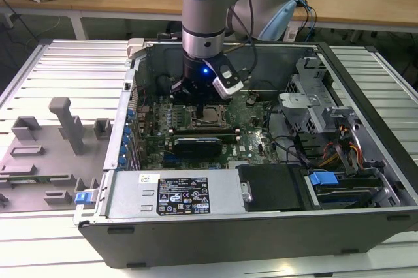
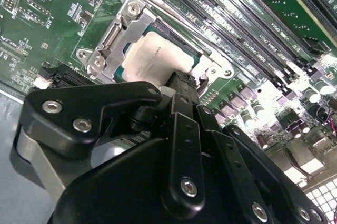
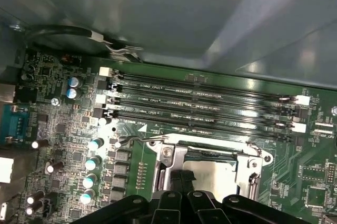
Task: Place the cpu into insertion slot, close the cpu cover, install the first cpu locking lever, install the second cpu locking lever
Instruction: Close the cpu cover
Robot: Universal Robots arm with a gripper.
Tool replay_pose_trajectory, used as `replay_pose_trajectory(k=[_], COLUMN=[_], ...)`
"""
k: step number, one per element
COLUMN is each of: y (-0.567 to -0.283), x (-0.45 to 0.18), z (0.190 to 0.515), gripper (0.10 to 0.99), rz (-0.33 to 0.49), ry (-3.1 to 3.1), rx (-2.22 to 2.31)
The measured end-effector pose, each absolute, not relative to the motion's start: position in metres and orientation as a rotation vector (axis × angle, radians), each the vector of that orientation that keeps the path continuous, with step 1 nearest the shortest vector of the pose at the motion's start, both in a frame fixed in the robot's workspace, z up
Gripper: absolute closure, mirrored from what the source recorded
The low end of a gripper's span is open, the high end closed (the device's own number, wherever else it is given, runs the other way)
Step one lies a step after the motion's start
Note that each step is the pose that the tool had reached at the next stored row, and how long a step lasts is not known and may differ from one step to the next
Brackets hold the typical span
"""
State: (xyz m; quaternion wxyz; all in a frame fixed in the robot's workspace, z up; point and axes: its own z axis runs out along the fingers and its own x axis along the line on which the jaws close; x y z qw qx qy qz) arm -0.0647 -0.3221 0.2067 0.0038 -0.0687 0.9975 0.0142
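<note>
An open computer case (image 1: pixel 196 242) sits on a slatted metal table (image 1: pixel 59 62). Inside it, the chip (image 2: pixel 150 56) lies in its socket (image 2: pixel 187 45) on the green board (image 2: pixel 31 40), framed by the metal cover (image 2: pixel 113 40). The chip's near edge is hidden behind the pincer (image 2: pixel 179 81). The pincer's fingers are together and empty, with the tips at that edge; whether they touch it is unclear.

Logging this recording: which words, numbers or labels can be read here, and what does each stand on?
None can be read with confidence.
Exterior view, the black label on the grey panel: white print and symbols, too small to read.
First wrist view, the white lettering beside the memory slots: blurred.
Second wrist view, the top of the cpu: faint marks, illegible.
</note>
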Motion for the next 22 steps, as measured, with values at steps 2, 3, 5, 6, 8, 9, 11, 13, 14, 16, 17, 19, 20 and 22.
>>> replay_pose_trajectory(k=[2, 3, 5, 6, 8, 9, 11, 13, 14, 16, 17, 19, 20, 22], y=[-0.3221, -0.3221, -0.3220, -0.3221, -0.3221, -0.3221, -0.3221, -0.3221, -0.3221, -0.3221, -0.3223, -0.3224, -0.3225, -0.3225], x=[-0.0647, -0.0647, -0.0647, -0.0647, -0.0643, -0.0643, -0.0643, -0.0643, -0.0646, -0.0655, -0.0660, -0.0672, -0.0677, -0.0681], z=[0.2078, 0.2085, 0.2092, 0.2093, 0.2093, 0.2094, 0.2092, 0.2089, 0.2087, 0.2085, 0.2084, 0.2080, 0.2078, 0.2067], gripper=[0.980, 0.980, 0.980, 0.980, 0.980, 0.980, 0.980, 0.980, 0.980, 0.980, 0.980, 0.980, 0.980, 0.980], rz=[0.060, 0.060, 0.060, 0.060, 0.063, 0.063, 0.064, 0.064, 0.064, 0.064, 0.064, 0.065, 0.064, 0.064], ry=[3.125, 3.125, 3.125, 3.125, 3.152, 3.153, 3.156, 3.157, 3.157, 3.157, 3.157, 3.157, 3.157, 3.157], rx=[-0.215, -0.215, -0.215, -0.216, -0.217, -0.216, -0.214, -0.186, -0.185, -0.185, -0.185, -0.185, -0.185, -0.185])
